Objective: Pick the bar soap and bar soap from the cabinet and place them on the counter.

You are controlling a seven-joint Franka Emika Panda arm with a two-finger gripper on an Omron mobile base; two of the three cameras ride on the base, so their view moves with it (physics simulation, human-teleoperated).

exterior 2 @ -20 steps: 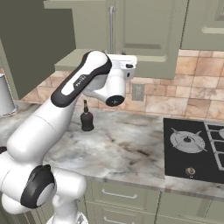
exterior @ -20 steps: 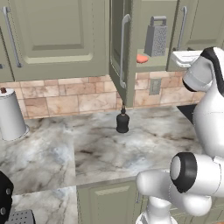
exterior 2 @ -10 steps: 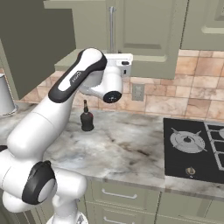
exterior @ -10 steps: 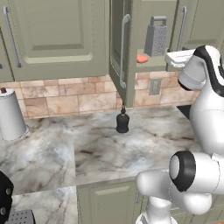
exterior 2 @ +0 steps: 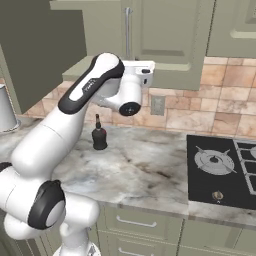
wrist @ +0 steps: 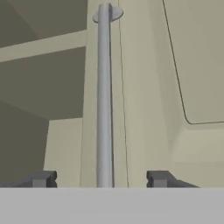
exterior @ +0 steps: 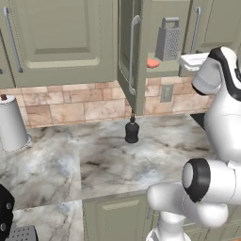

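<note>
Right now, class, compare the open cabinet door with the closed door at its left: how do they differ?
The open cabinet door stands swung outward, edge toward us; the closed door lies flat and faces us. The open one uncovers the bar soap and a grater; the closed one hides its shelf. Both are grey-green with steel bar handles.

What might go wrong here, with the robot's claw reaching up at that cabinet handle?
The gripper straddles the steel bar handle of a closed cabinet door, its jaws apart. If they close off-centre, the bar may slip out. When that door swings, it could strike the arm, which sits close under it. The salmon-orange bar soap lies near the shelf edge beside the grater; a careless reach might knock either off.
</note>
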